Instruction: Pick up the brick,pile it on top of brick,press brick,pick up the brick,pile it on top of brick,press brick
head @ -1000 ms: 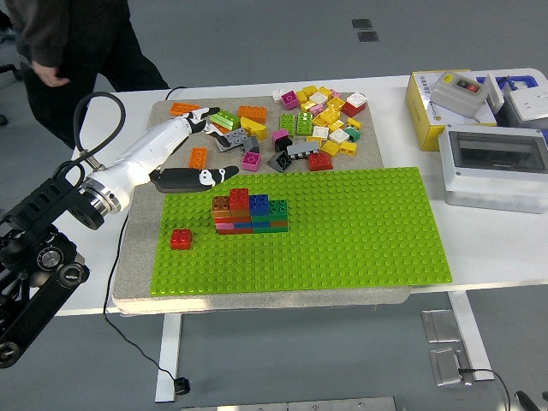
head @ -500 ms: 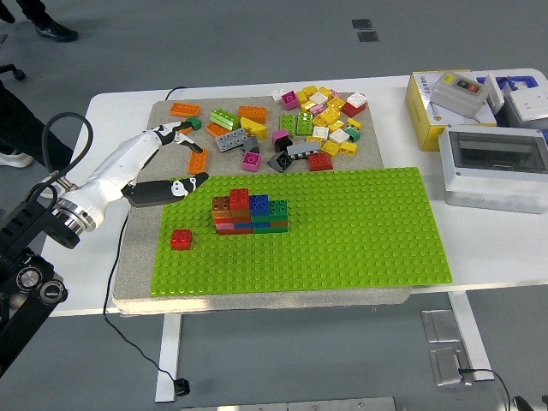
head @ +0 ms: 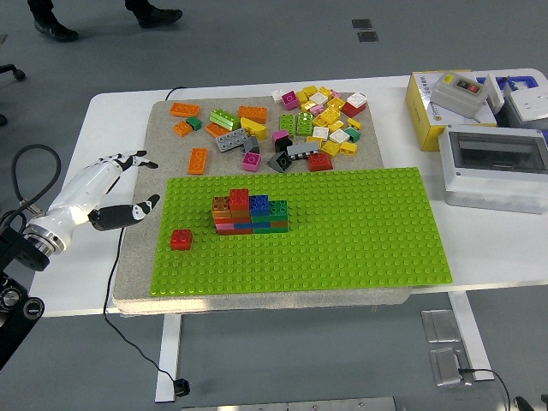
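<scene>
On the white table (head: pixel 103 111) lies a grey mat (head: pixel 137 257), and on the mat's near half sits a large green baseplate (head: pixel 360 231). Toward the left of that plate stands a stacked block of bricks (head: pixel 249 214), several layers high, with a brown brick and a red brick on its left part, a blue one in the middle and a green one at the right end. A single red brick (head: pixel 181 239) sits alone on the plate, near the stack's left and a little nearer the table's near edge. Beyond the plate, on the far part of the mat, loose bricks (head: pixel 321 120) lie scattered in yellow, orange, green, pink, grey and white; an orange brick (head: pixel 198 160) lies just beyond the plate's far left corner.

At the left edge of the mat the left hand (head: pixel 107 193) hovers, white-backed with dark fingers spread wide and the thumb held apart; it holds nothing and is clear of every brick. Its black arm runs off the lower left corner.

Far right on the table stand a yellow box (head: pixel 424 107) and a grey case with a clear lid (head: pixel 495 167).
</scene>
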Controlling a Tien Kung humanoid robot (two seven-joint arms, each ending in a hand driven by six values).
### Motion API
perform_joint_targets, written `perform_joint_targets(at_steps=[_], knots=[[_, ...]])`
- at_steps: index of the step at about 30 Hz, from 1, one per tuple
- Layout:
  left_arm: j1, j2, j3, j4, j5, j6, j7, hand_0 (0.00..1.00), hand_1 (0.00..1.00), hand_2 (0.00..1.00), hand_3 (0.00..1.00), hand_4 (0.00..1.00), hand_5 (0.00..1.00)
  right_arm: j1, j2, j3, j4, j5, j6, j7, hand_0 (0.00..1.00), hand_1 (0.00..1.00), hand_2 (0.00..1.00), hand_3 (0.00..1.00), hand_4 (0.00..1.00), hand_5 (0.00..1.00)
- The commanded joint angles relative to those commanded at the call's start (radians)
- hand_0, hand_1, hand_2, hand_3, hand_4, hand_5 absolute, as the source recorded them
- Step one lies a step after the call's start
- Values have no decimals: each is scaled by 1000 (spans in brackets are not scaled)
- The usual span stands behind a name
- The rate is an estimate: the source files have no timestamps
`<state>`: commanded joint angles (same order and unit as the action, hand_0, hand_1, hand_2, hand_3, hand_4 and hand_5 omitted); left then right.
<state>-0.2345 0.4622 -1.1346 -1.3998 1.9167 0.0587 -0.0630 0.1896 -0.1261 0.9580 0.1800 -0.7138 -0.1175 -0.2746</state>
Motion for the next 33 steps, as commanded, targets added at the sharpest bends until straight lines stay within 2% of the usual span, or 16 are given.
perform_joint_targets(at_steps=[3,9,14,25,33], knots=[[11,0,-5,15,11,-2,11,957,943,986,844,648,269,1,0,-9,0,8,1,-2,729,669,682,746,594,991],[36,-3,-18,21,-33,-1,14,958,944,994,849,641,253,0,-1,-29,0,31,1,-1,730,669,687,747,591,986],[44,9,-12,21,-48,-8,12,958,944,994,849,641,253,1,-1,-35,0,33,4,-3,730,669,687,747,591,986],[28,56,71,-2,-66,-39,38,959,961,998,856,668,257,5,0,-19,0,8,11,-16,729,670,682,747,589,941],[9,63,136,-12,-55,-58,68,963,968,998,857,674,269,6,1,-12,0,-8,15,-23,730,669,685,748,592,932]])
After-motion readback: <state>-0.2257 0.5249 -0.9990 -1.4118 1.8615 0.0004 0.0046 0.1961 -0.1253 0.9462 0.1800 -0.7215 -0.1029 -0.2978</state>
